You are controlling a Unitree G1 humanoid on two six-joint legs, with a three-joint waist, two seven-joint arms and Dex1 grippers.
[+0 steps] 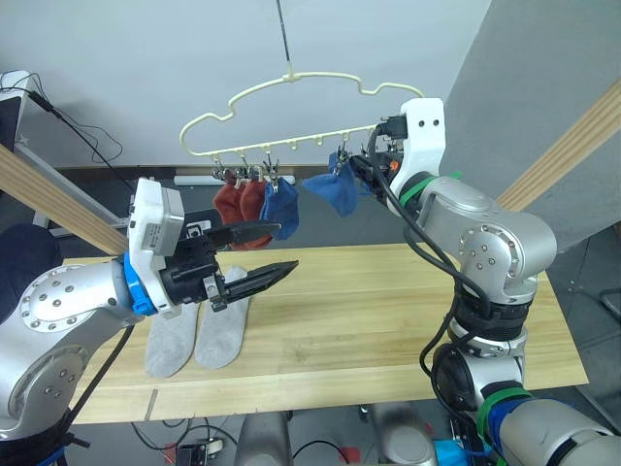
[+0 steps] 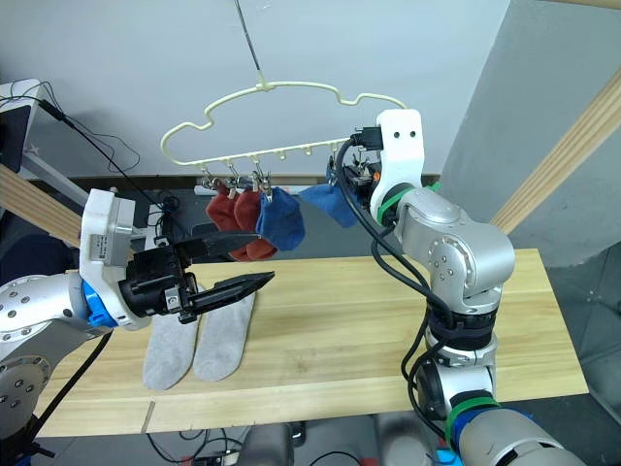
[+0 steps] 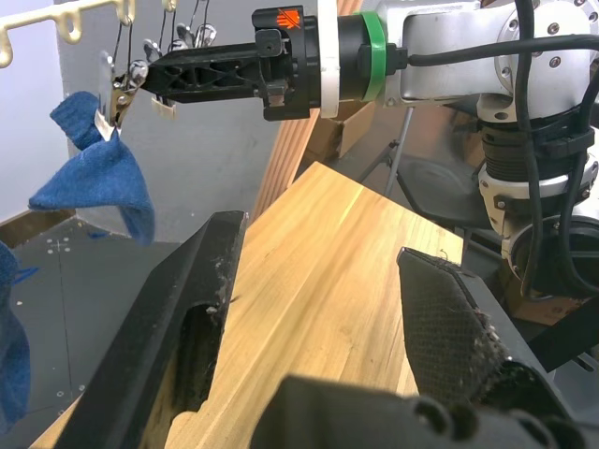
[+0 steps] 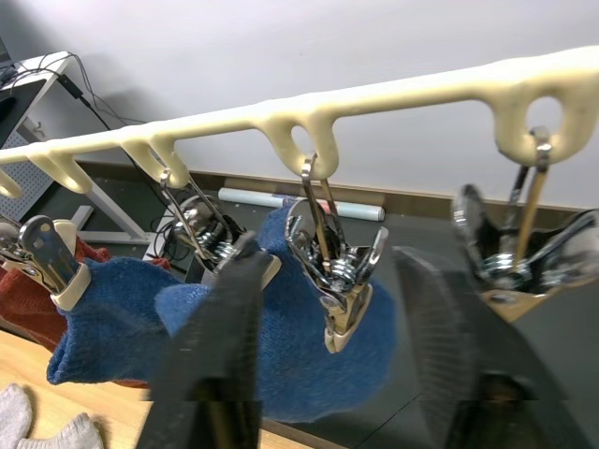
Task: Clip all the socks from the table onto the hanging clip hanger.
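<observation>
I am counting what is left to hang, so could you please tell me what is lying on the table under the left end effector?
Two grey socks lie side by side on the table, toes toward the robot. The open left end effector covers their cuff ends, so anything beneath those stays hidden.

Two head cameras look forward and down over the table (image 1: 388, 320) toward the hanger (image 1: 291, 107) above its far edge. The left wrist camera faces across the table at the right gripper (image 3: 140, 79); the right wrist camera sits close under the hanger's clips (image 4: 332, 271).
</observation>
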